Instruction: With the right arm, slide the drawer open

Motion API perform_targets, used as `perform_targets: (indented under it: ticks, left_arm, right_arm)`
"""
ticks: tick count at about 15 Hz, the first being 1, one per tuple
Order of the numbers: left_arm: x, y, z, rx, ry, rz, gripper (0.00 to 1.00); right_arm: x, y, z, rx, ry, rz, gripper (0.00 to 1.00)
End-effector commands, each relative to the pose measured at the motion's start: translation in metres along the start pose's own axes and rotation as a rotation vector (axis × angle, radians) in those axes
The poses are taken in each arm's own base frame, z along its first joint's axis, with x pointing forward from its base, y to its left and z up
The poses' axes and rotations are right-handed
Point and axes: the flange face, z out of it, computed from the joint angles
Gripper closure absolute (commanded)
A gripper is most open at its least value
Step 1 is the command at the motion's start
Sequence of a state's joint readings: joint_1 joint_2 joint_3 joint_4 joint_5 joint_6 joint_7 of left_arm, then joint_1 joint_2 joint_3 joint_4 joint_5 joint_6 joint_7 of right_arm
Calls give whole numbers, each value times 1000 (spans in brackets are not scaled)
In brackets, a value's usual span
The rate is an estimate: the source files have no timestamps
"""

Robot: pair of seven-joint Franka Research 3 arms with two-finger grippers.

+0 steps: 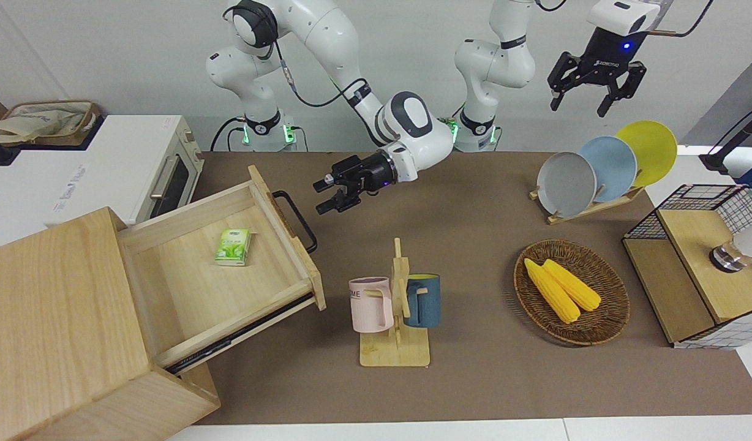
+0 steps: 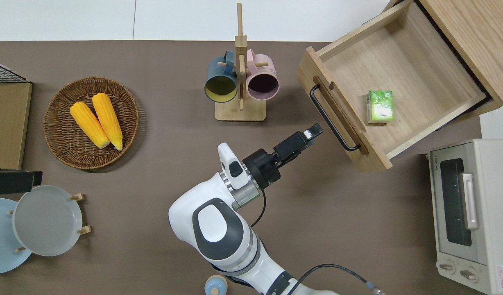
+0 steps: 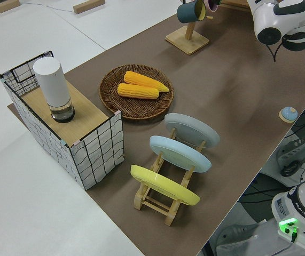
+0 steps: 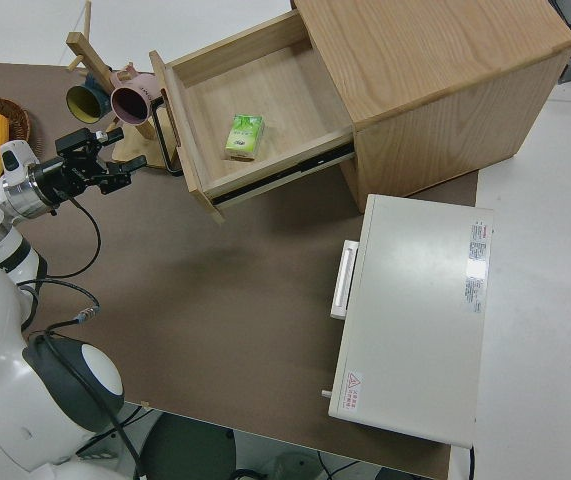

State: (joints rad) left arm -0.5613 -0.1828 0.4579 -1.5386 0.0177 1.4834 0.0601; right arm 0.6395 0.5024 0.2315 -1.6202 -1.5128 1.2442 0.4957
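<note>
The drawer (image 1: 229, 294) of the pale wooden box (image 1: 51, 318) stands pulled far out, also in the overhead view (image 2: 403, 61) and the right side view (image 4: 285, 95). Its black bar handle (image 1: 296, 219) (image 2: 331, 119) is free. A small green carton (image 1: 233, 246) (image 2: 380, 106) lies in the drawer. My right gripper (image 1: 322, 197) (image 2: 312, 133) (image 4: 125, 148) is open and empty. It hovers over the brown mat a short way from the handle, apart from it. My left gripper (image 1: 578, 105) is open, and that arm is parked.
A mug rack (image 1: 395, 306) (image 2: 240, 78) with a pink and a blue mug stands close to the drawer front. A white toaster oven (image 1: 137, 165) (image 2: 468, 213) sits beside the box. A basket (image 1: 624, 300) with corn, a plate rack (image 1: 602, 165) and a wire-mesh cabinet (image 1: 700, 263) stand toward the left arm's end.
</note>
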Motion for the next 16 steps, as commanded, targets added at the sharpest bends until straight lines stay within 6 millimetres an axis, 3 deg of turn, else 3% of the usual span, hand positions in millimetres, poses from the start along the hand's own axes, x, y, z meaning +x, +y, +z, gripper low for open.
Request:
perform_targets:
  ticks: [1, 3, 7, 11, 16]
  left_arm:
    - [-6, 0, 0, 14, -7, 14, 5]
    - [-6, -1, -1, 13, -4, 14, 2]
    - [-6, -1, -1, 13, -6, 14, 5]
    - [-6, 0, 0, 14, -7, 14, 2]
    - [-6, 0, 0, 14, -7, 14, 2]
  right_arm:
    - [0, 6, 1, 44, -17, 19, 15]
    - [0, 8, 1, 74, -24, 22, 15]
    - [7, 36, -5, 262, -53, 75, 15]
    - [3, 94, -4, 554, -129, 167, 15]
    - [-18, 144, 38, 810, -221, 247, 15]
